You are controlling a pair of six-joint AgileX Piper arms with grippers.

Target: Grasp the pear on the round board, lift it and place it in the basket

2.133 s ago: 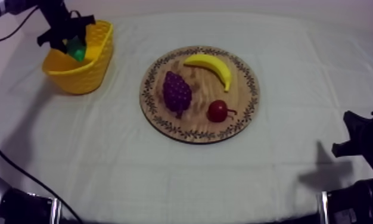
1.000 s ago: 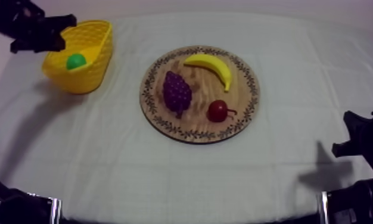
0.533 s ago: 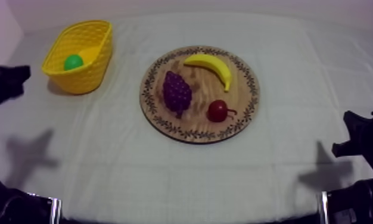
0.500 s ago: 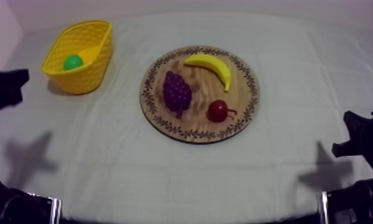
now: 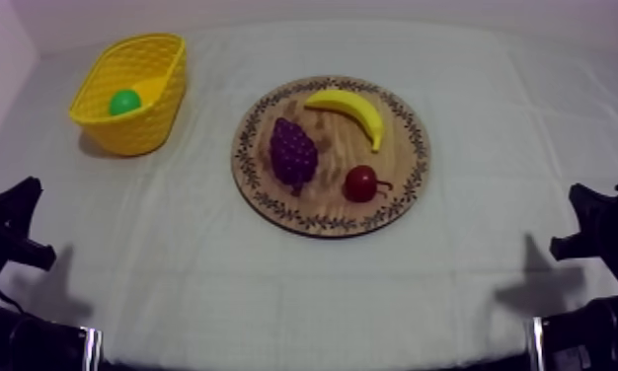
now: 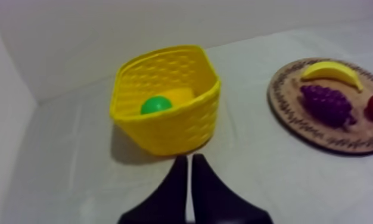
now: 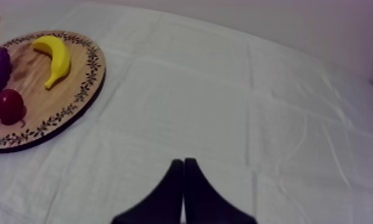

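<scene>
Small green toy pear (image 5: 124, 101) down inside woven yellow plastic basket (image 5: 140, 130), beyond left gripper (image 6: 186, 158) and well clear of its black fingers (image 6: 171, 193) (pressed together, empty). Right gripper (image 7: 183, 161) likewise closed on nothing, low over grey-white cloth (image 5: 273, 286). Plain pale wall (image 6: 105, 30) behind.

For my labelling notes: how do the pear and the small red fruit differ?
The pear is green; the small red fruit is dark red. The pear lies in the yellow basket; the small red fruit lies on the wooden board. Both look round.
</scene>
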